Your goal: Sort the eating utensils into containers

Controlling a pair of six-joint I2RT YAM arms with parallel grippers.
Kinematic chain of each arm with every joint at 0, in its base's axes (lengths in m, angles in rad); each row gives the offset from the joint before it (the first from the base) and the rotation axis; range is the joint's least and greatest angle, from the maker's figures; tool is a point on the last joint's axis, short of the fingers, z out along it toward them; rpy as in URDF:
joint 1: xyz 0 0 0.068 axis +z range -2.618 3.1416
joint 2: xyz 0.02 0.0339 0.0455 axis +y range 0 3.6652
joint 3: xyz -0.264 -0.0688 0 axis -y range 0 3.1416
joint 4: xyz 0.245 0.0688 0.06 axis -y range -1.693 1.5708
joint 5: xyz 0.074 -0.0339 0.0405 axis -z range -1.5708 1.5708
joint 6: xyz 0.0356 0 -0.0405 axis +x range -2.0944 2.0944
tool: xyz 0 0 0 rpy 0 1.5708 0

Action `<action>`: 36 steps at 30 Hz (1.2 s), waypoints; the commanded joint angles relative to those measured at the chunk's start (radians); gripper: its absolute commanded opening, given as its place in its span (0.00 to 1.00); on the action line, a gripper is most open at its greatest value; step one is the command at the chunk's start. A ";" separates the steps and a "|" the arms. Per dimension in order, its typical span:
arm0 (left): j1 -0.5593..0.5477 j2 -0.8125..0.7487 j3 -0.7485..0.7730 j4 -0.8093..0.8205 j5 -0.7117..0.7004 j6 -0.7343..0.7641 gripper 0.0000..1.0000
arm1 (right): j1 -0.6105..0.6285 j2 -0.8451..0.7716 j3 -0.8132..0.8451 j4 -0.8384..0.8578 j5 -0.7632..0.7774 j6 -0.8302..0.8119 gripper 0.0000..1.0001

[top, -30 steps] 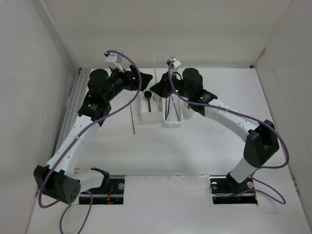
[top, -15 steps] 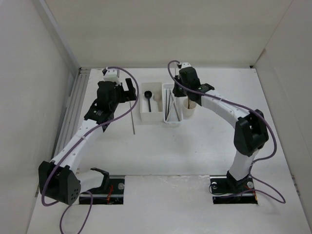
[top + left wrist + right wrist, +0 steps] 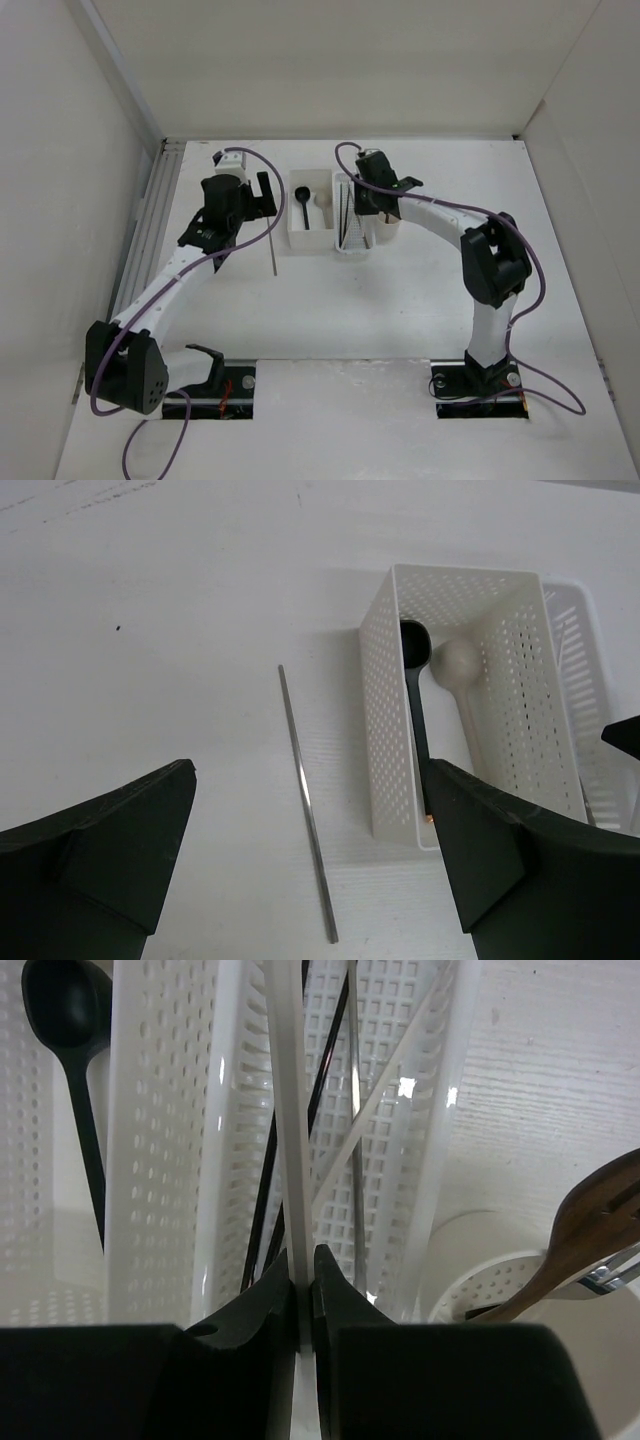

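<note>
Left pincer [image 3: 310,770] released wide, above grey chopstick [image 3: 305,800] lying on desk [image 3: 150,630] beside square box [image 3: 385,730]; black spoon [image 3: 415,680], beige spoon [image 3: 458,665] inside box. Right pincer [image 3: 303,1270] clenched on white chopstick [image 3: 285,1110] over perforated tray [image 3: 232,1130]. Brown fork [image 3: 590,1230] in cup [image 3: 480,1270].

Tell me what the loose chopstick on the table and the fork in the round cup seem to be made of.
Chopstick: probably metal, grey with a bright sheen along its length. Fork: looks like wood, warm brown with streaky grain, fairly matte.

Overhead and close wrist views, white box [image 3: 311,236] shared
</note>
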 commanded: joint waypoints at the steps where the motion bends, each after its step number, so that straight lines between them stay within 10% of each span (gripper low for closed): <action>1: 0.003 0.002 -0.009 0.042 -0.017 0.017 1.00 | 0.016 0.005 0.030 0.009 0.020 0.033 0.13; 7: 0.003 0.002 0.000 0.042 -0.017 0.027 1.00 | 0.016 0.025 0.041 -0.009 0.029 0.054 0.38; 14: 0.003 0.011 0.000 0.031 -0.043 0.016 1.00 | 0.016 -0.019 0.032 -0.009 0.069 0.051 0.39; 20: 0.003 0.106 -0.060 -0.043 -0.068 -0.055 0.45 | 0.016 -0.093 0.052 -0.009 0.113 0.017 0.34; 23: 0.003 0.163 -0.071 -0.053 -0.011 -0.055 0.33 | 0.016 -0.147 0.052 -0.009 0.125 0.008 0.34; 25: 0.003 0.185 -0.081 -0.042 0.021 -0.067 0.36 | 0.026 -0.174 0.027 0.029 0.136 -0.001 0.34; 29: 0.003 0.258 -0.066 -0.004 0.006 -0.068 0.76 | 0.026 -0.219 0.027 0.060 0.158 -0.029 0.35; 36: 0.003 0.399 0.032 -0.022 -0.071 -0.024 0.65 | 0.007 -0.219 0.101 0.060 0.158 -0.114 0.35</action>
